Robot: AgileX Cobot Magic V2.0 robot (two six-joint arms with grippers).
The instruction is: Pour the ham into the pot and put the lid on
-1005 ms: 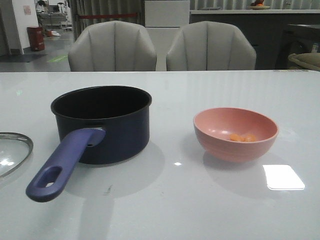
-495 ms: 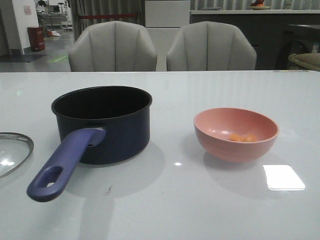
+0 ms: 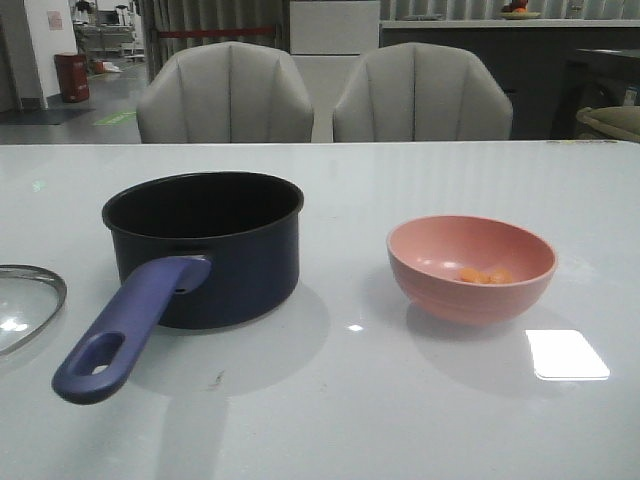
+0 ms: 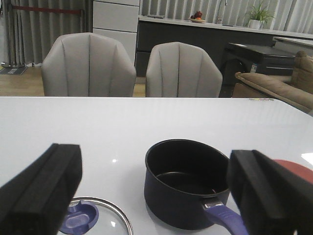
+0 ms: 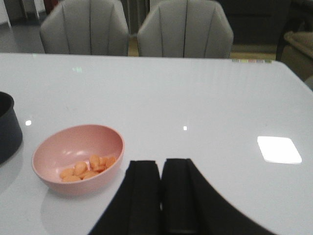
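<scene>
Nothing moved since earlier, pot [image 3: 205, 245], ham [image 3: 484, 275], lid [image 3: 28, 303] unchanged, left claw [image 4: 151, 196] spread wide, right claw [image 5: 162, 196] closed, empty.

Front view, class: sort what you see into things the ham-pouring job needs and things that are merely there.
Needed: ham in the pink bowl; pot; lid lying left of the pot.

Merely there: two grey chairs behind the table; red bin far back.

Front view faces low across the table [image 3: 400, 420]; both wrist views look forward, sharing the pot [image 3: 215, 250].
</scene>
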